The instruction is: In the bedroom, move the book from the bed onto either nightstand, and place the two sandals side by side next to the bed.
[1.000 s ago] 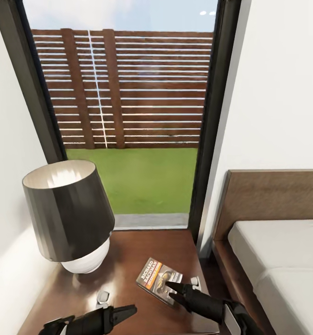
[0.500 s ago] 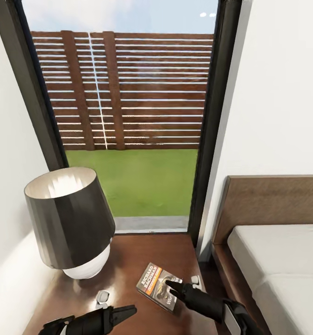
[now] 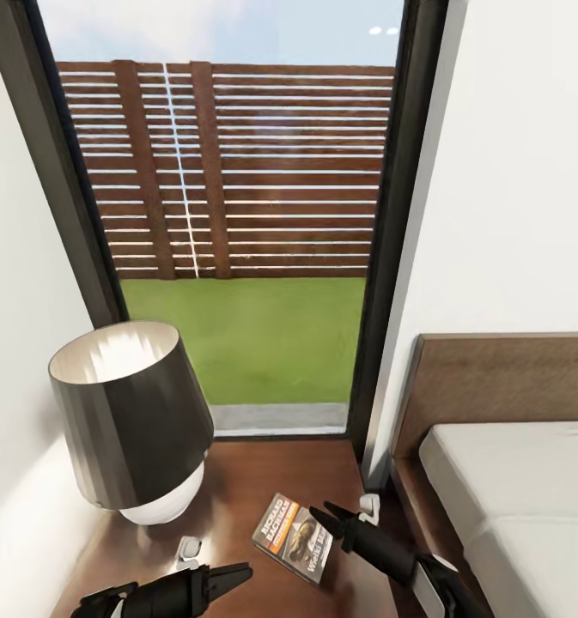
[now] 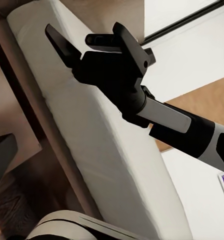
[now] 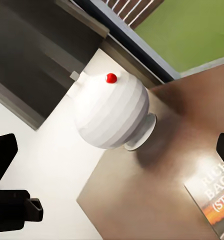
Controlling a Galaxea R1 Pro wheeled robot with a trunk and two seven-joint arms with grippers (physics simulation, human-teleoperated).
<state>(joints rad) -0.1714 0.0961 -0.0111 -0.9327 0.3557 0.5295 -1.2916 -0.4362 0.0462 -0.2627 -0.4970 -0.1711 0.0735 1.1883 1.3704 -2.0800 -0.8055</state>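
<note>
The book [image 3: 295, 539] lies flat on the dark-brown nightstand [image 3: 263, 468], cover up, near the top's front right; its edge with white lettering also appears in the right wrist view [image 5: 212, 200]. My right gripper [image 3: 344, 515] hovers open just to the right of the book, not touching it; the left wrist view catches it from the side [image 4: 74, 37] with its fingers spread over the bed's mattress [image 4: 107, 145]. My left gripper [image 3: 233, 573] is low at the nightstand's front left, fingers apart and empty. The bed [image 3: 512, 481] stands right of the nightstand. The sandals are out of view.
A lamp with a dark shade [image 3: 130, 412] and round white base [image 5: 112, 112] takes up the nightstand's left half. Behind it a tall dark-framed window [image 3: 237, 215] looks out on fence and grass. White walls close in on both sides.
My right gripper has drawn back to the right, off the book, which stays flat on the nightstand. The whole picture has slid down a little as the camera moved.
</note>
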